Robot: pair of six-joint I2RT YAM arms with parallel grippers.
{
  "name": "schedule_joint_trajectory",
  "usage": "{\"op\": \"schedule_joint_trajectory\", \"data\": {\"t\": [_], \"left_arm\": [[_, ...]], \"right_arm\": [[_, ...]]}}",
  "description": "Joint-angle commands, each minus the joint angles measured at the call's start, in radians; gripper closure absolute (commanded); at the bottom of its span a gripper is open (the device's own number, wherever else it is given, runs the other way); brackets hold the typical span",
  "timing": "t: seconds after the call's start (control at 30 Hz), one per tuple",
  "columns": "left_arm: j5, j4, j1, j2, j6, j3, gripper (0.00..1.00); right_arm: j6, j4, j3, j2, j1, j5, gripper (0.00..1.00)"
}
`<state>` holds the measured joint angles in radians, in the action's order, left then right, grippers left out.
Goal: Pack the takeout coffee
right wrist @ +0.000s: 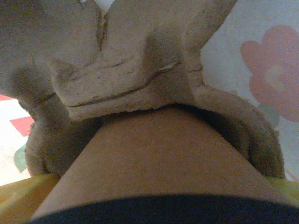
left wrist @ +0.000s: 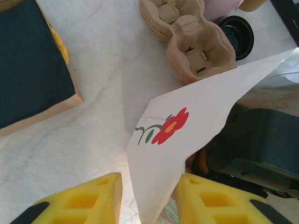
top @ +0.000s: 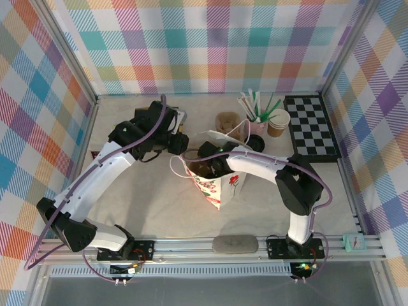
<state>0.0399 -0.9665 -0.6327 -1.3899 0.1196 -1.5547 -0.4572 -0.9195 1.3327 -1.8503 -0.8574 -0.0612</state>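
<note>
The takeout coffee (right wrist: 154, 158), a brown kraft cup with a black lid at its near end, sits in one socket of a pulp carrier (right wrist: 126, 88) down inside the white flower-print bag (top: 217, 185). My right gripper (right wrist: 154, 191) is open around the cup, a yellow finger (right wrist: 18, 196) on each side. In the top view the right gripper (top: 205, 167) reaches into the bag's mouth. My left gripper (left wrist: 149, 186) is open at the bag's rim; the bag's white flap (left wrist: 187, 126) runs between its yellow fingers (left wrist: 88, 200) and touches the right one. Seen from above, the left gripper (top: 180, 143) is at the bag's far-left corner.
Behind the bag stand a stack of pulp carriers (top: 229, 122), a pink cup of straws (top: 257, 121), a second kraft cup (top: 278, 122) and a loose black lid (top: 256, 143). A checkered board (top: 310, 127) lies far right. A dark block with a tan edge (left wrist: 28, 60) lies left.
</note>
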Motion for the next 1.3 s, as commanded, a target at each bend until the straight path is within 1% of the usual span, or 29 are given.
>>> {"op": "schedule_joint_trajectory", "data": {"t": [0.0,0.13,0.5,0.8,0.87,1.17,1.27], "left_arm": [[0.017,-0.001,-0.004,0.020,0.011,-0.025,0.62],[0.024,-0.001,-0.004,0.026,0.013,-0.029,0.55],[0.033,-0.009,-0.004,0.025,0.012,-0.043,0.51],[0.053,-0.022,-0.005,0.032,0.013,-0.068,0.39],[0.055,-0.027,-0.004,0.035,0.015,-0.078,0.35],[0.070,-0.046,-0.005,0.067,0.022,-0.113,0.24],[0.073,-0.052,-0.004,0.081,0.024,-0.119,0.22]], "right_arm": [[0.011,-0.055,0.033,-0.016,0.001,-0.017,0.01],[0.015,-0.097,0.067,-0.008,-0.008,-0.006,0.01],[0.019,-0.199,0.165,0.034,-0.020,-0.021,0.01],[0.029,-0.276,0.248,0.071,-0.034,-0.042,0.01],[0.029,-0.293,0.265,0.078,-0.038,-0.045,0.01],[0.055,-0.385,0.367,0.077,-0.051,-0.083,0.01],[0.060,-0.406,0.401,0.077,-0.054,-0.087,0.01]]}}
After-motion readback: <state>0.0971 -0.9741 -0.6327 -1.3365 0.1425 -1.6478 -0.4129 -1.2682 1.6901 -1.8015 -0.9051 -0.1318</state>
